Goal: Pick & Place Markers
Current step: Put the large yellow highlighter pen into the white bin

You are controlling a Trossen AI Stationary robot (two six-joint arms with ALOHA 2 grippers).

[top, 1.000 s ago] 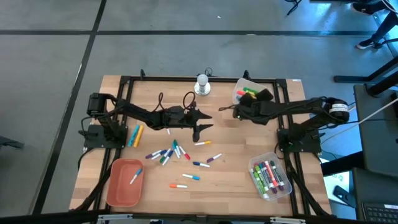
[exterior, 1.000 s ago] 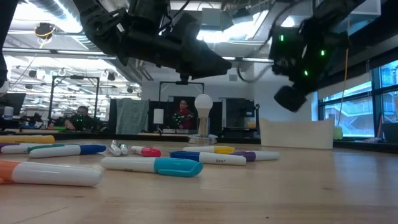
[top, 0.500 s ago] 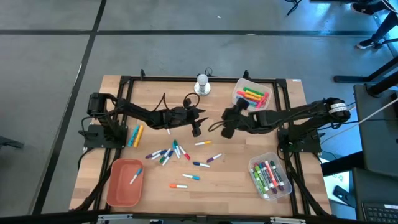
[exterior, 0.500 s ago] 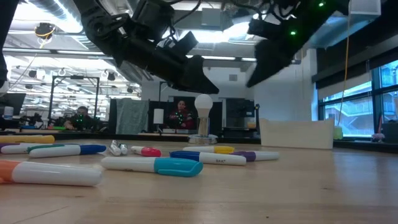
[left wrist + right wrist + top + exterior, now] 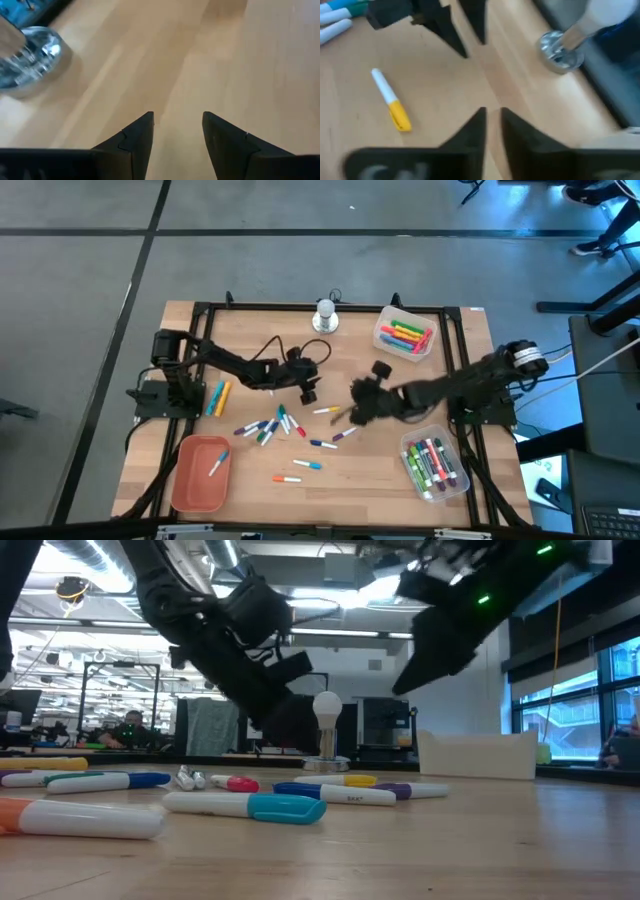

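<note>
Roughly mid-job, judging by the table.

High view: loose markers point(image 5: 268, 426) lie scattered mid-table, just below the left gripper point(image 5: 309, 390) and left of the right gripper point(image 5: 352, 412). One yellow-capped marker point(image 5: 327, 410) sits between the two grippers, nearest the right one. Done so far: one marker in the red tray point(image 5: 200, 472), a batch in the top bin point(image 5: 404, 336), a batch in the lower bin point(image 5: 434, 464). Two more markers lie near the left arm's base point(image 5: 217, 396). Well over a dozen left on bare wood.

Low view: both arms hang above the table, neither touching anything. Markers lie flat in a row along the table; an orange-capped one point(image 5: 246, 805) is nearest the camera.

Left wrist view: left fingers point(image 5: 141, 135) apart, nothing between them, bare wood ahead, the silver knob's base point(image 5: 30, 60) off to one side.

Right wrist view: right fingers point(image 5: 474, 131) nearly together, a thin gap showing, nothing clamped. Yellow-capped marker point(image 5: 391, 106) lies just ahead and to the side, untouched. Left gripper's fingers show farther off.

Neither gripper carries a marker right now.
</note>
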